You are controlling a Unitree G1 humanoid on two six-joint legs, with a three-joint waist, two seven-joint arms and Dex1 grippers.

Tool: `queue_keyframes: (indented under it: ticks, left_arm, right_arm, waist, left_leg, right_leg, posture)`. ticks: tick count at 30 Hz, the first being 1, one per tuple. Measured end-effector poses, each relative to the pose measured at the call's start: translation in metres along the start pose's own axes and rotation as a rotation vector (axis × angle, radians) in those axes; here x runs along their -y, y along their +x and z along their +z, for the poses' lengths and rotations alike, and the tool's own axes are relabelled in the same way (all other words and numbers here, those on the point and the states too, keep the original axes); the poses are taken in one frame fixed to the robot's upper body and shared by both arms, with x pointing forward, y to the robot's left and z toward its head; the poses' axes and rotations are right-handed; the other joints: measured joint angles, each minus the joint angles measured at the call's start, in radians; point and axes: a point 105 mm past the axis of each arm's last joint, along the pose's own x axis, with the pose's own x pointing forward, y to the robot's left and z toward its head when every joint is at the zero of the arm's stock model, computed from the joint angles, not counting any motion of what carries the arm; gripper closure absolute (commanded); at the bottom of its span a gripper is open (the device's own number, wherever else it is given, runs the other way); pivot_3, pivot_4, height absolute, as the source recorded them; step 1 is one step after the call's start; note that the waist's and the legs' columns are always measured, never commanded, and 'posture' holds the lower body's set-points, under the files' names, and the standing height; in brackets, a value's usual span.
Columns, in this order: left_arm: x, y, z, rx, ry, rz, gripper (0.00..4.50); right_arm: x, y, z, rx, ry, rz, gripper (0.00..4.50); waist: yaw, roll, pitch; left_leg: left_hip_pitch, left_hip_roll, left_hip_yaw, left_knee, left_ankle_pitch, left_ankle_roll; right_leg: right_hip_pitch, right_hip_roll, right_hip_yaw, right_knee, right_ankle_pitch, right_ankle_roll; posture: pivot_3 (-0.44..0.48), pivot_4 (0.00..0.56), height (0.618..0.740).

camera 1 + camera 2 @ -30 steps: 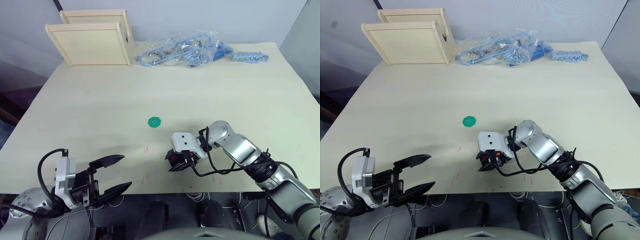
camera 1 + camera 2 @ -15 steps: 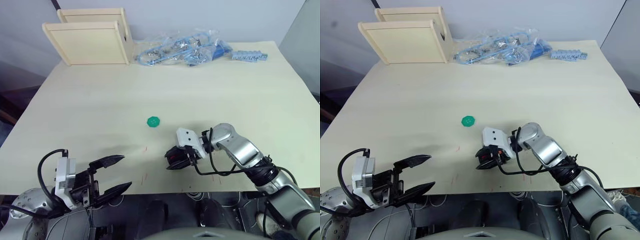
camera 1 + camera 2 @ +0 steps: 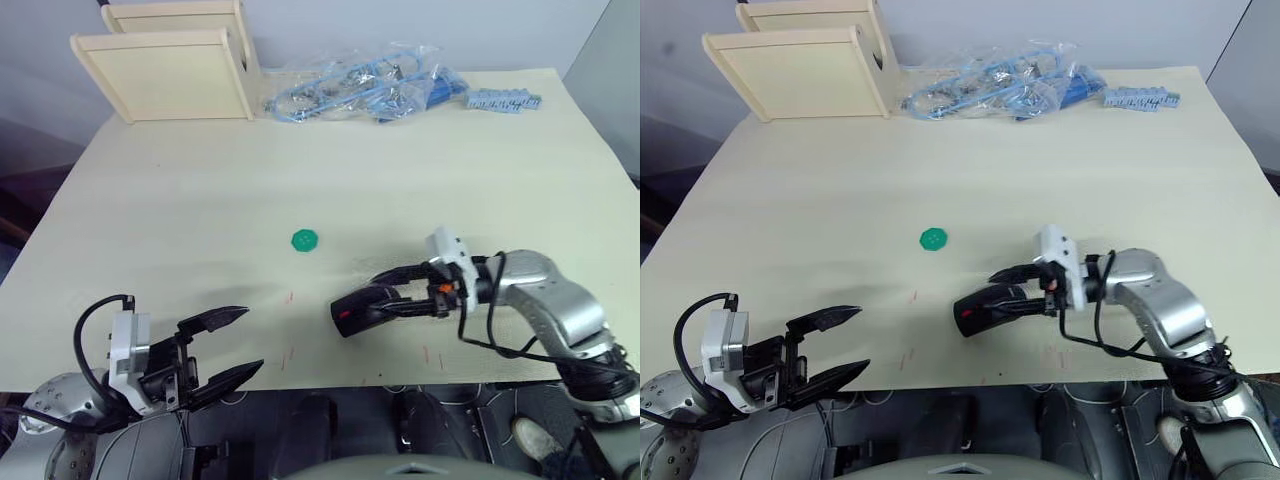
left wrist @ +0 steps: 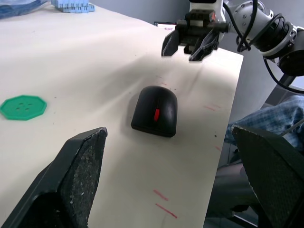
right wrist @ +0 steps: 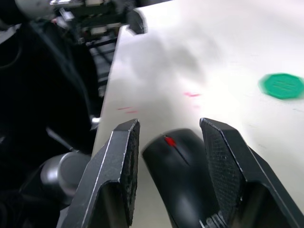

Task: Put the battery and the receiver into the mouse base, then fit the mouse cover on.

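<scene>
The mouse [image 4: 155, 111] sits covered near the counter's [image 3: 200, 200] front edge, both grippers' fingers spread and empty, so you likely just check the fit.

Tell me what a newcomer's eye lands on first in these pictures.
First, the black mouse with a red wheel near the table's front edge, its cover on, and the right pincer open just beside it, fingers on either side of its near end. Next, the green disc alone mid-table. The left pincer hangs open off the front-left edge.
</scene>
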Motion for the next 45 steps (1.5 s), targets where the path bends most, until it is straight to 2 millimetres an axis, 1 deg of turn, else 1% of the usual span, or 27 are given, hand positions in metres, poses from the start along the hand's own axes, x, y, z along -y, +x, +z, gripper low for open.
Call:
queue_keyframes:
  ticks: [4, 6, 12, 15, 17, 25, 28, 30, 33, 36, 39, 42, 45]
  left_arm:
    - [0.0, 0.0, 0.0, 0.0, 0.0, -0.002, 0.0]
    - [0.0, -0.001, 0.0, -0.002, -0.001, -0.002, 0.0]
    - [0.0, -0.002, 0.001, -0.002, -0.001, -0.001, 0.0]
    - [0.0, -0.004, 0.001, -0.002, -0.004, 0.005, 0.0]
    - [0.0, -0.005, 0.002, 0.001, -0.006, 0.01, 0.0]
    - [0.0, -0.008, 0.003, -0.008, -0.015, 0.019, 0.0]
    - [0.0, -0.008, 0.004, -0.009, -0.011, 0.017, 0.0]
    - [0.0, -0.008, 0.005, -0.009, -0.008, 0.016, 0.0]
    - [0.0, -0.008, 0.005, -0.01, -0.012, 0.021, 0.0]
    - [-0.001, -0.007, 0.006, -0.008, -0.01, 0.022, 0.0]
    - [-0.002, -0.006, 0.006, -0.007, -0.01, 0.022, 0.0]
    - [-0.002, -0.006, 0.006, -0.007, -0.01, 0.023, 0.0]
    - [-0.003, -0.005, 0.008, -0.004, -0.008, 0.036, 0.0]
  right_arm:
    - [0.001, -0.009, -0.004, 0.037, 0.058, -0.05, 2.38]
    - [0.006, -0.017, -0.008, 0.062, 0.095, -0.116, 2.38]
    - [0.008, -0.017, -0.023, 0.103, 0.152, -0.163, 2.38]
    - [0.01, -0.012, -0.033, 0.147, 0.169, -0.191, 2.38]
    - [0.01, -0.003, -0.044, 0.157, 0.193, -0.192, 2.38]
    - [0.013, 0.011, -0.052, 0.199, 0.187, -0.215, 2.38]
    - [0.015, 0.014, -0.055, 0.215, 0.195, -0.235, 2.38]
    - [0.014, 0.016, -0.059, 0.212, 0.199, -0.239, 2.38]
    - [0.013, 0.019, -0.066, 0.19, 0.159, -0.246, 2.38]
    - [0.012, 0.019, -0.076, 0.178, 0.15, -0.257, 2.38]
    - [0.011, 0.023, -0.08, 0.167, 0.116, -0.248, 2.38]
    - [0.012, 0.025, -0.082, 0.16, 0.106, -0.25, 2.38]
    - [0.014, 0.025, -0.077, 0.194, 0.107, -0.265, 2.38]
  waist:
    - [0.001, 0.0, 0.0]
    - [0.001, 0.0, 0.0]
    - [0.001, 0.0, 0.0]
    - [0.0, -0.001, 0.0]
    - [-0.001, 0.0, 0.0]
    - [-0.001, 0.0, 0.0]
    - [-0.001, 0.0, 0.0]
    - [0.0, -0.001, 0.0]
    - [-0.002, -0.001, -0.001]
    - [-0.008, -0.003, -0.002]
    - [-0.019, -0.006, -0.006]
    - [-0.025, -0.007, -0.006]
    - [-0.024, -0.008, -0.007]
  left_leg:
    - [0.0, 0.0, 0.0, 0.0, 0.0, 0.0]
    - [0.0, 0.0, 0.001, 0.0, 0.0, 0.0]
    - [0.0, 0.0, 0.002, 0.0, 0.0, 0.0]
    - [0.0, 0.0, 0.002, 0.0, 0.0, 0.0]
    - [0.001, 0.0, 0.002, 0.001, 0.0, 0.0]
    - [0.001, 0.0, 0.002, 0.001, 0.0, 0.0]
    - [0.001, 0.0, 0.002, 0.001, 0.0, 0.0]
    - [0.001, 0.0, 0.002, 0.001, 0.0, 0.0]
    - [0.002, 0.0, 0.002, 0.001, 0.0, 0.0]
    - [0.006, 0.002, 0.003, 0.001, 0.0, 0.0]
    - [0.013, 0.003, 0.003, 0.0, 0.0, 0.0]
    - [0.023, 0.004, 0.004, -0.002, 0.0, 0.0]
    - [0.023, 0.005, 0.003, -0.002, 0.0, 0.0]
  right_leg:
    - [0.0, 0.0, 0.0, 0.0, 0.0, 0.0]
    - [0.0, 0.0, 0.001, 0.0, 0.0, 0.0]
    - [0.0, 0.001, 0.002, 0.001, 0.0, 0.0]
    - [0.0, 0.001, 0.002, 0.001, 0.0, 0.0]
    - [0.0, 0.001, 0.002, 0.001, 0.0, 0.0]
    - [0.0, 0.001, 0.002, 0.002, 0.0, 0.0]
    - [0.0, 0.001, 0.003, 0.002, 0.0, 0.0]
    - [0.0, 0.001, 0.003, 0.002, 0.0, 0.0]
    - [0.001, 0.001, 0.003, 0.003, 0.0, 0.0]
    - [0.003, 0.003, 0.004, 0.003, 0.0, 0.0]
    - [0.01, 0.005, 0.004, 0.003, -0.001, -0.001]
    - [0.018, 0.005, 0.005, 0.003, -0.003, -0.005]
    - [0.018, 0.006, 0.005, 0.003, -0.004, -0.006]
  posture:
    - [0.0, 0.15, 0.74]
    - [0.0, 0.15, 0.74]
    - [0.0, 0.15, 0.74]
    - [0.0, 0.15, 0.74]
    - [0.0, 0.15, 0.74]
    - [0.0, 0.15, 0.74]
    - [0.0, 0.15, 0.74]
    - [0.0, 0.15, 0.74]
    - [0.0, 0.15, 0.74]
    - [0.0, 0.15, 0.74]
    - [0.0, 0.15, 0.74]
    - [0.0, 0.15, 0.74]
    - [0.0, 0.15, 0.74]
